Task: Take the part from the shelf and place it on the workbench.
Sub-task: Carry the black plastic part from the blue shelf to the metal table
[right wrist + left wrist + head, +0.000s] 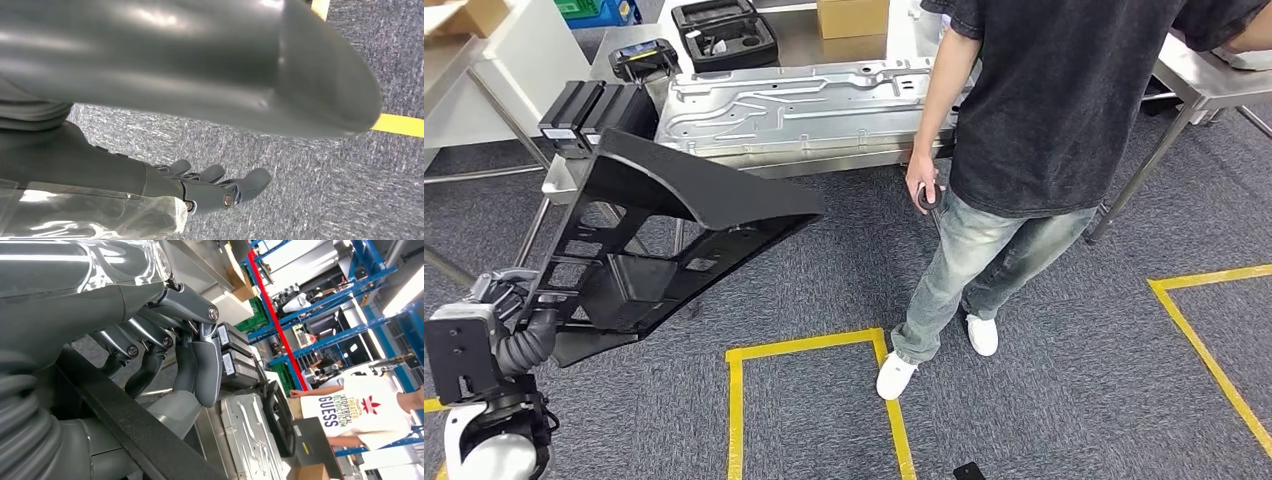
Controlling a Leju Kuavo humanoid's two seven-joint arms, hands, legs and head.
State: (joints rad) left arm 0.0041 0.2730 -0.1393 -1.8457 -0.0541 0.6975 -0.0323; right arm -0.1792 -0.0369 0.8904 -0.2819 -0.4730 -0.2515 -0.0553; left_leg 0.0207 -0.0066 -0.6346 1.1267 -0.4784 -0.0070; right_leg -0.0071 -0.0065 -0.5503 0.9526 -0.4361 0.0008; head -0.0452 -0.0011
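Observation:
The part [674,230] is a large black plastic frame with open cells and a curved top panel, held tilted above the carpet at the left. My left hand [512,296] grips its lower left edge; in the left wrist view the fingers [200,365] curl round a black bar of the part [130,425]. The steel workbench [844,160] stands just beyond it, with a big pressed metal plate [794,100] lying on top. My right hand [210,187] hangs over the grey carpet with fingers stretched out and nothing in it.
A person [1044,110] in a dark T-shirt and jeans stands at the workbench's right end. Black boxes [589,110], a black case [724,35] and a cardboard box [852,17] sit on the bench. Yellow tape [804,345] marks the floor. Another steel table [1214,80] stands far right.

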